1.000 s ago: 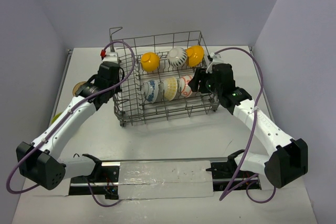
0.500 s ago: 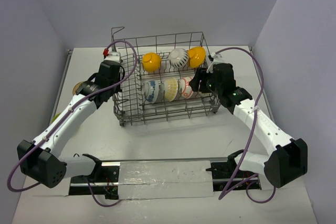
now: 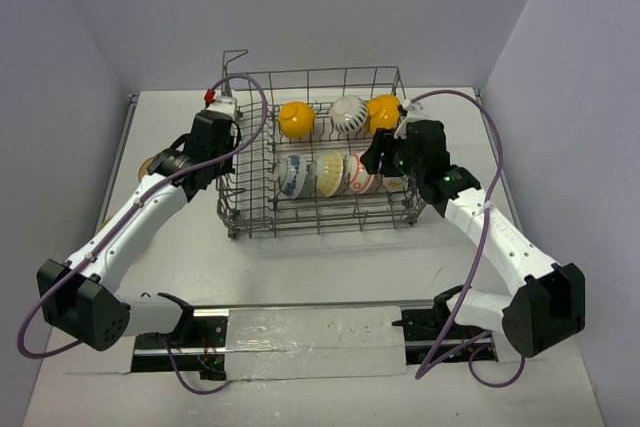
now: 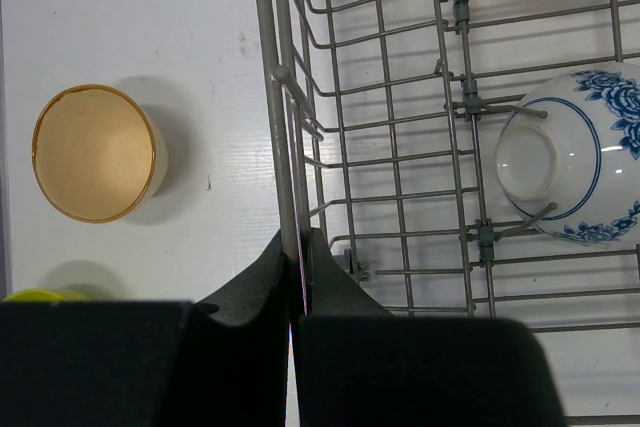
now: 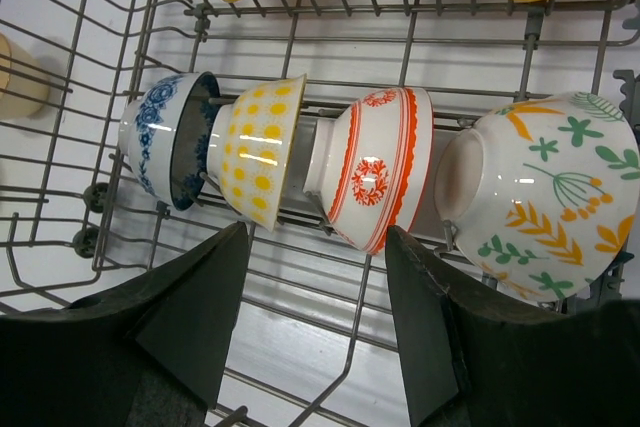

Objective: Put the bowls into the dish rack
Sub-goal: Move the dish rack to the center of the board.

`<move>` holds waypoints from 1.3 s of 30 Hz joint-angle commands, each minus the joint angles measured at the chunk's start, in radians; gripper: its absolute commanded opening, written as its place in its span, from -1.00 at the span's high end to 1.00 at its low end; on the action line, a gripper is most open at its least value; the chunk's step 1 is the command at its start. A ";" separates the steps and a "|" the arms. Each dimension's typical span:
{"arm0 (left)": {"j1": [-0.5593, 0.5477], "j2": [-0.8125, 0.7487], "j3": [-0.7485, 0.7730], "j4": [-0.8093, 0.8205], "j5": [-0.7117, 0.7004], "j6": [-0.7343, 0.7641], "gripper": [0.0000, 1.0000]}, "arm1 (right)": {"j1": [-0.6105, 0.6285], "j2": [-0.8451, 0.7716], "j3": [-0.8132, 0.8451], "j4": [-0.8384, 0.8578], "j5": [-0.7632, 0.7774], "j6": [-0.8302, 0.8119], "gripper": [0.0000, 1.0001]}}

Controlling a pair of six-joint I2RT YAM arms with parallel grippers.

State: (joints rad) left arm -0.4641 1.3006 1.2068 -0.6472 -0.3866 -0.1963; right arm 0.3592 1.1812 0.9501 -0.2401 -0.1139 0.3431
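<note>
Well, the large grey wire dish rack (image 3: 320,219) is nearly full. Along its back row sit an orange-yellow round bowl (image 3: 295,119), a white striped bowl (image 3: 349,114) and a second orange-yellow bowl (image 3: 383,112). In the front row, tipped on edge between the tines, are a blue-patterned white bowl (image 5: 165,137), a yellow sun-dotted bowl (image 5: 258,152), a red-and-white patterned bowl (image 5: 375,167) and a leaf-patterned bowl (image 5: 550,197). That's seven racked!

Not yet loaded: a tan bowl (image 4: 95,152) stands mouth-up on the white surface (image 3: 330,267), near the rack's left wall. Beside it, a sliver of a lime green bowl (image 4: 40,295) peeks in at the frame edge. So two to go, by my reckoning.

The left end effector (image 4: 298,247) is pinched tight on the rack's left rim wire. The right end effector (image 5: 315,237) hovers over the front row, fingers apart, carrying nothing.
</note>
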 commanded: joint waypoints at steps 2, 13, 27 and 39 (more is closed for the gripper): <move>-0.068 0.057 -0.006 -0.164 0.256 0.152 0.99 | -0.009 0.006 0.049 0.012 0.000 -0.007 -0.29; -0.068 0.062 -0.009 -0.163 0.262 0.158 1.00 | -0.012 0.015 0.046 0.012 0.000 -0.009 -0.30; -0.070 0.057 0.025 -0.137 0.229 0.117 0.32 | -0.012 0.031 0.044 0.010 0.011 -0.006 -0.29; -0.073 0.060 0.125 -0.147 0.200 0.094 -0.04 | -0.012 0.032 0.045 0.010 0.011 -0.007 -0.29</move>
State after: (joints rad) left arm -0.5034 1.3521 1.2652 -0.7860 -0.2550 -0.0929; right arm 0.3546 1.2106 0.9501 -0.2401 -0.1146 0.3431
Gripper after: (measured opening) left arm 0.512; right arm 0.648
